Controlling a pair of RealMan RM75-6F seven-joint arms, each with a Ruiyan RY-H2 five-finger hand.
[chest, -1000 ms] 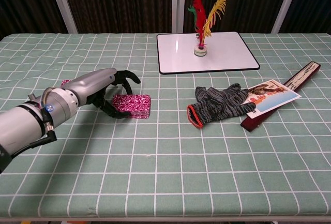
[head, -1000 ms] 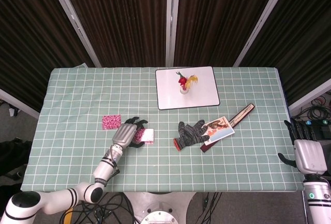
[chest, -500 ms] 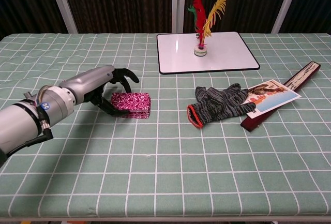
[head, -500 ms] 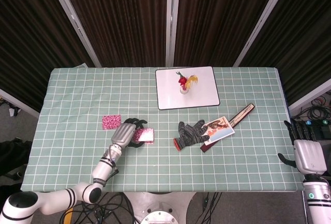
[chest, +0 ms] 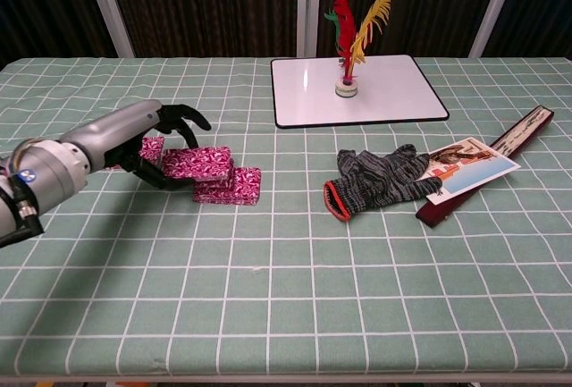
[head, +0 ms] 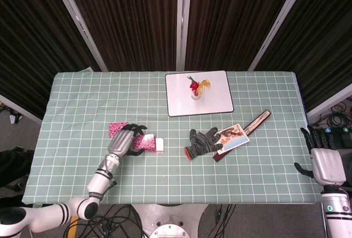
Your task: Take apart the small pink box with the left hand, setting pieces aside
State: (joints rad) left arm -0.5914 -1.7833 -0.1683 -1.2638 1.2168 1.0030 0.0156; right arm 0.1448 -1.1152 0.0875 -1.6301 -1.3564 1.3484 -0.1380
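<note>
Left hand [chest: 147, 141] grips the pink patterned box lid [chest: 197, 162], lifted leftward off the pink base [chest: 234, 189]. Lid's long axis runs left-right. Right hand [head: 324, 161], far right of the base, holds nothing, fingers apart

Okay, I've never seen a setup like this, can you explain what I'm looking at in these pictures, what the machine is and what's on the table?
It is a two-armed robot with humanlike hands at a green checked tablecloth. One picture looks down from its head, the other forward from its chest. The left hand holds a pink patterned box piece, lifted off the part below; another pink piece lies beside it. The right hand waits, open, off the table's edge. Also there: a white board with a feathered shuttlecock, a grey knit glove, a picture card and a dark strip.
</note>
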